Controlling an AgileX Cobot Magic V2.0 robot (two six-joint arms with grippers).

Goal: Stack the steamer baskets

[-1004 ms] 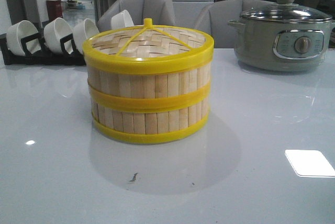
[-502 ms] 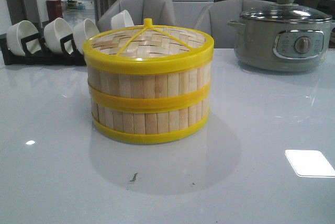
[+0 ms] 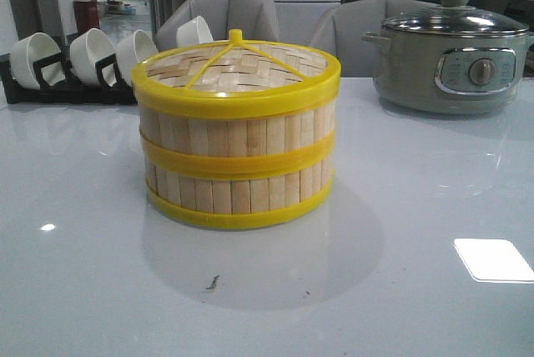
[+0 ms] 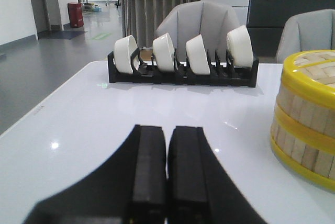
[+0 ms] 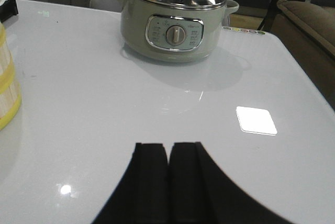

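Two steamer baskets (image 3: 238, 153) stand stacked one on the other in the middle of the white table, with pale bamboo slats and yellow rims. A domed woven bamboo lid with a yellow knob (image 3: 236, 37) sits on the top one. The stack also shows in the left wrist view (image 4: 306, 119) and at the edge of the right wrist view (image 5: 8, 85). My left gripper (image 4: 167, 130) is shut and empty, low over the table beside the stack. My right gripper (image 5: 168, 146) is shut and empty over bare table. Neither gripper shows in the front view.
A grey-green electric pot (image 3: 450, 52) with a glass lid stands at the back right, also in the right wrist view (image 5: 175, 22). A black rack of white bowls (image 3: 75, 65) stands at the back left, also in the left wrist view (image 4: 183, 59). Grey chairs stand behind the table.
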